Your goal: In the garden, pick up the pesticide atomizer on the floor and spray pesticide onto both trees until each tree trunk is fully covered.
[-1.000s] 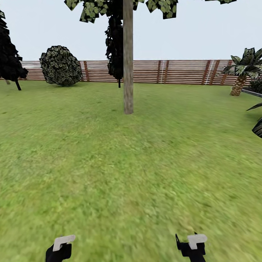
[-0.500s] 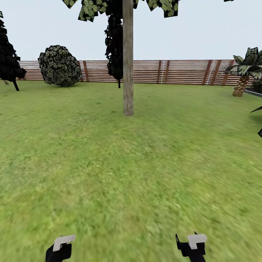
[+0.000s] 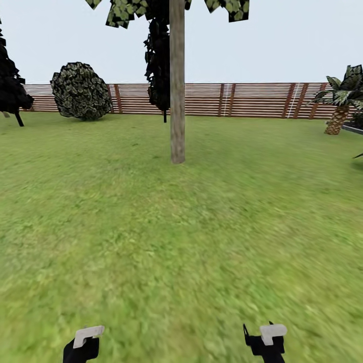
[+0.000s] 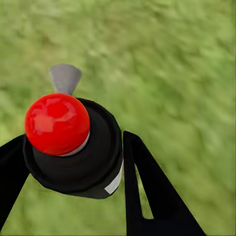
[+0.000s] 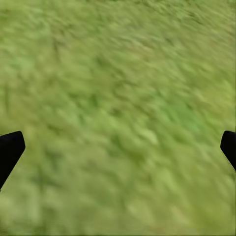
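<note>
Head view: pale tree trunk (image 3: 177,85) stands dead ahead across the grass (image 3: 181,242), fence (image 3: 242,100) behind.

Left wrist: left gripper (image 4: 73,162) pinches the sprayer (image 4: 73,142), red cap up, presumably ready for spraying.

Right wrist: right gripper (image 5: 118,147) fingers spread wide, holding nothing.

Even, bright daylight fills the scene under a pale flat sky (image 3: 282,40), casting almost no shadows. The grass (image 3: 181,242) smears into blur toward the near edge and in both wrist views; the fence (image 3: 252,100) stays crisp.
</note>
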Controlling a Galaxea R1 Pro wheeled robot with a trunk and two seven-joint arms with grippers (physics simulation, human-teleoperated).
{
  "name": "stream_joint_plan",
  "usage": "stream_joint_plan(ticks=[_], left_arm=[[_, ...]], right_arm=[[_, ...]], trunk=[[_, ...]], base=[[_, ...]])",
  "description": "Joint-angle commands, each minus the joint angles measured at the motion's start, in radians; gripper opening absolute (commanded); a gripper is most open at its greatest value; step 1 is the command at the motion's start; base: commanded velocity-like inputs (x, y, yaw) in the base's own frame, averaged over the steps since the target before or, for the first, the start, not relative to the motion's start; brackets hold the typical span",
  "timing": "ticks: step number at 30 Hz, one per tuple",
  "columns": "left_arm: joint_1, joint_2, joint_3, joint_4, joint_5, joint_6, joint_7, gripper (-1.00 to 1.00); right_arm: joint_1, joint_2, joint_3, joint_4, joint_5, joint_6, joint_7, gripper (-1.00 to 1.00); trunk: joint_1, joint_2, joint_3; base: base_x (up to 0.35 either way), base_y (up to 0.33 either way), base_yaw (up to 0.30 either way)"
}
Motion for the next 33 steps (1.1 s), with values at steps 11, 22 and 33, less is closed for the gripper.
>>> stream_joint_plan(ticks=[11,22,33], left_arm=[[-0.001,0.0,0.001,0.001,0.003,-0.003,-0.001,-1.0],[-0.001,0.0,0.001,0.001,0.003,-0.004,-0.001,-1.0],[-0.001,0.0,0.001,0.001,0.003,-0.003,-0.001,-1.0]], right_arm=[[0.0,0.0,0.005,0.001,0.009,-0.001,-0.01,1.0],[0.0,0.0,0.005,0.001,0.009,-0.001,-0.01,1.0],[0.0,0.0,0.005,0.001,0.009,-0.001,-0.01,1.0]], trunk=[[0.0,0.0,-0.001],[0.0,0.0,-0.001],[0.0,0.0,-0.001]], base=[[0.34,0.0,0.0],[0.34,0.0,0.0],[0.34,0.0,0.0]])
